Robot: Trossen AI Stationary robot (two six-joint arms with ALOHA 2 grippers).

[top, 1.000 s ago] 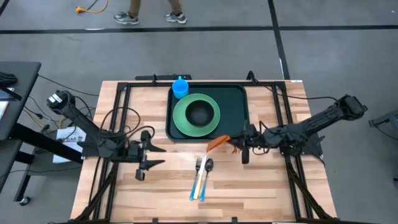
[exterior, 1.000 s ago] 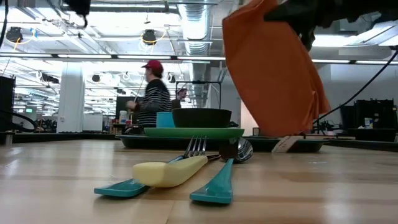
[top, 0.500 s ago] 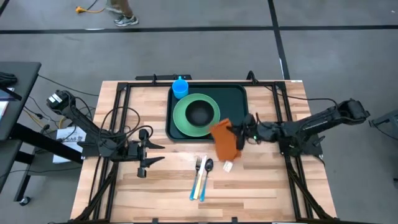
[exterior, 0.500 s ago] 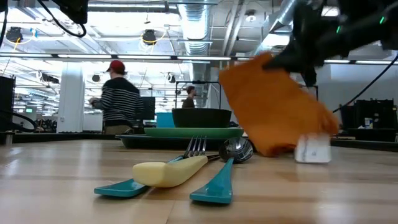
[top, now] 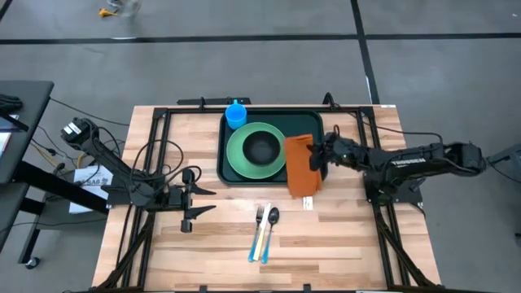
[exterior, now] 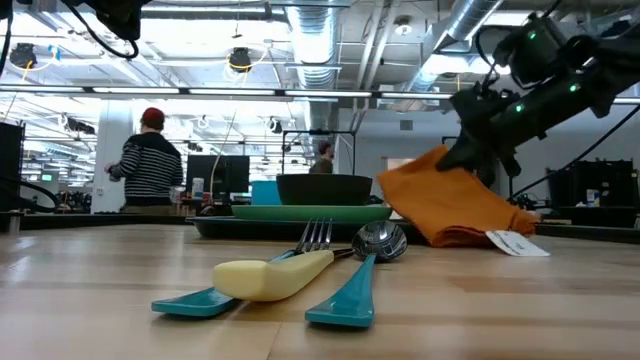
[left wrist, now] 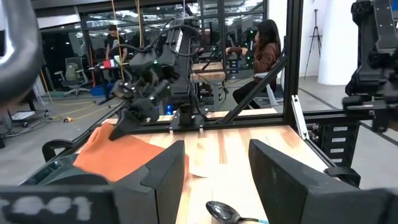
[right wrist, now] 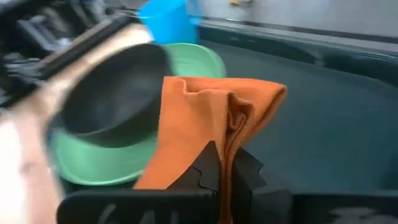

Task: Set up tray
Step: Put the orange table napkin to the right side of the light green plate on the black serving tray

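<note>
The dark green tray lies at the table's far middle. It carries a light-green plate with a black bowl and a blue cup. An orange napkin lies over the tray's right part, and its near end with a white tag reaches onto the wood. My right gripper is at the napkin's right edge, shut on it. My left gripper waits open at the table's left, near side. My right gripper pinches a gathered fold of the orange napkin between its two fingers, at the napkin's right edge. It comes from the table's right, slanting down. The held fold stands up in a ridge; the rest lies slack on the tray and table.
A fork, a spoon and other cutlery with teal and yellow handles lie near the table's near middle, in front of the tray. Black frame rails run along both sides. People stand in the room beyond the table.
My right gripper has moved toward the table's far edge and down, over the tray's right part, staying shut on the napkin. The napkin, which hung clear in the air, now lies draped on the tray with its near end on the table.
</note>
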